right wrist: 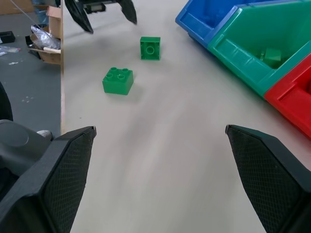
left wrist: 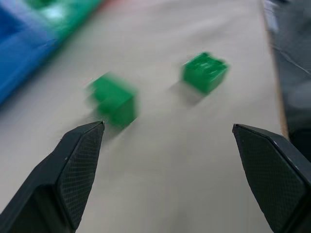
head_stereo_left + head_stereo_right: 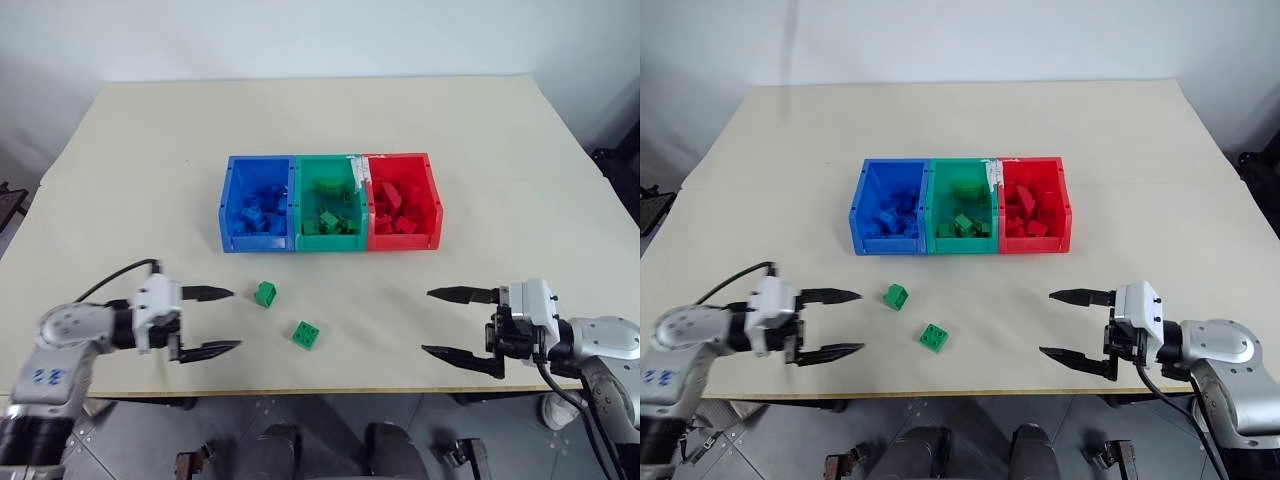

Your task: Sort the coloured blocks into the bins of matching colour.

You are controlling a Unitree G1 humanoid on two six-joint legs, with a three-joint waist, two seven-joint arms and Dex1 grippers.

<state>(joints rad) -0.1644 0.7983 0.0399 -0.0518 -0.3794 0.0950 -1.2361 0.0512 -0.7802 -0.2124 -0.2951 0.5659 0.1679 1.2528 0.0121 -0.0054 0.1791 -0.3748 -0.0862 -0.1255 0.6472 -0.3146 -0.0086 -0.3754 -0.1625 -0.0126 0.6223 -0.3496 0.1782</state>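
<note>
1. In the left eye view, a pale table (image 3: 150, 180) is seen from above. 3 joined bins are set near its middle: 1 blue bin (image 3: 238, 243), 1 green bin (image 3: 330, 244) and 1 red bin (image 3: 404, 242). Blue blocks (image 3: 262, 212) are piled in the blue bin, green blocks (image 3: 331, 218) in the green bin and red blocks (image 3: 393, 210) in the red bin. The piles are too jumbled to be counted.
2. 2 green blocks are left on the table in front of the bins: the farther green block (image 3: 265, 294) and the nearer green block (image 3: 307, 335), close to each other but apart.
3. The left gripper (image 3: 221, 321) is held above the near table edge, its 2 fingers wide apart, with nothing between them. It is pointed toward the 2 loose blocks.
4. The right gripper (image 3: 440, 322) is held on the other side, fingers also wide apart and empty, well apart from the loose blocks.
5. In the right eye view, the same things are shown.
6. In the left wrist view, the 2 loose blocks are seen up close and blurred, with the blue and green bins at a corner. The red bin is barely seen there.
7. In the right wrist view, 4 studs are seen on the nearer green block. The other gripper's 2 fingertips are seen beyond the blocks.
</note>
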